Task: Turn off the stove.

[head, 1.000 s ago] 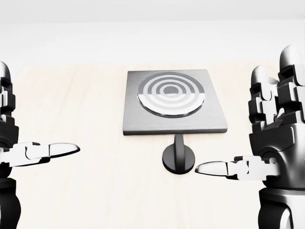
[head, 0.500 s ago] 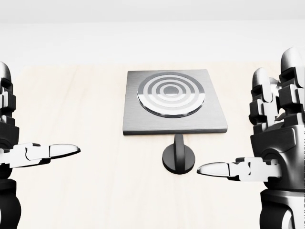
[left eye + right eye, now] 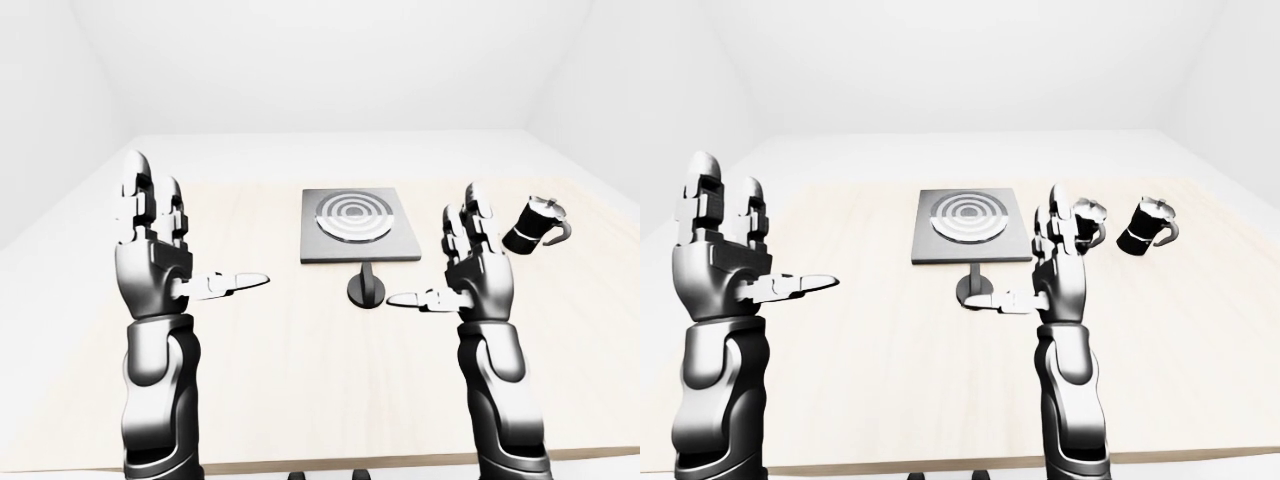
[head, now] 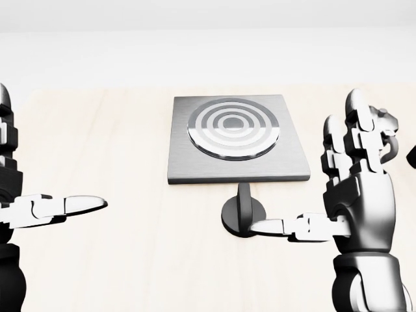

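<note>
Near the bench's (image 3: 300,400) near edge, both hands are raised w/ fingers spread, grasping nothing: left hand (image 3: 160,265) well left, right hand (image 4: 354,205) w/ thumb tip at the knob (image 4: 242,214). Stove (image 4: 237,138) sits mid-bench just beyond the knob. Pot (image 3: 535,225) tilted, toward the right edge.

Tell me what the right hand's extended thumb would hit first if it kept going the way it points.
Probably the stove knob: the right hand has its thumb tip aimed leftward at the knob's base, just below the stove. Depth is unclear, so it might pass slightly above.
</note>
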### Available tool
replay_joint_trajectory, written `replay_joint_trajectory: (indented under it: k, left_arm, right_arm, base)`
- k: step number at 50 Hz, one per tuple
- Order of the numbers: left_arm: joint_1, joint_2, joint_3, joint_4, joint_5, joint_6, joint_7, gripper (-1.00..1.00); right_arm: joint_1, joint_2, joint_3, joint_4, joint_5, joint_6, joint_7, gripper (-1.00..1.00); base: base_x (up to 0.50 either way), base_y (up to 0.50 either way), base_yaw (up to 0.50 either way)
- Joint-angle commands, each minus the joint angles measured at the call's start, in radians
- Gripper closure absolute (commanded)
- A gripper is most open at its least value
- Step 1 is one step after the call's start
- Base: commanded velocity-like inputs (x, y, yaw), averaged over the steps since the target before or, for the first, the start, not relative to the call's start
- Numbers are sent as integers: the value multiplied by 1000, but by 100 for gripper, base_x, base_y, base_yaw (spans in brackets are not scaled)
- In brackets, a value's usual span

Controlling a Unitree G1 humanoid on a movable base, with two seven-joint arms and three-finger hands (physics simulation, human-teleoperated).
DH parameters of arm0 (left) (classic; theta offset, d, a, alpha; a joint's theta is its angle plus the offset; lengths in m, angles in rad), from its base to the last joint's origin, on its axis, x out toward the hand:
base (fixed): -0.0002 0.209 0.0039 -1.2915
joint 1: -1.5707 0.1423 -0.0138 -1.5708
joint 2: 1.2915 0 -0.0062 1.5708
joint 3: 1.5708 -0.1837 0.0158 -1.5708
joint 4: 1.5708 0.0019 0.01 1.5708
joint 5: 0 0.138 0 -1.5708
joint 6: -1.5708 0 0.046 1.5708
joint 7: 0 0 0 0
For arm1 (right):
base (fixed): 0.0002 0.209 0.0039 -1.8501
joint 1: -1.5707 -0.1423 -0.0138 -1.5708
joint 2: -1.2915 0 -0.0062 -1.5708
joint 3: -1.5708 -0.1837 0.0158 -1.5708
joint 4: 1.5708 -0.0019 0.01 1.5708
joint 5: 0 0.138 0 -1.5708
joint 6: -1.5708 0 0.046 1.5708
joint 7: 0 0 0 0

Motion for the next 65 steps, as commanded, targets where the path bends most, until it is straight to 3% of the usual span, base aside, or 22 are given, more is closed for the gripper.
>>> replay_joint_trajectory:
  k: [1, 12, 65]
  left_arm:
    - [2, 0, 1, -11, 1, 0, 1, -100]
    - [-2, 3, 8, -12, -3, 0, 0, -100]
    - [19, 0, 14, -43, -5, 0, -6, -100]
  right_arm:
    - [13, 2, 21, 88, -39, 0, 47, -100]
    - [-4, -8, -10, 91, 53, 0, 98, -100]
    - [-63, -13, 12, 419, -2, 0, 145, -100]
  base:
    - [0, 0, 0]
    - [0, 0, 0]
    - [0, 0, 0]
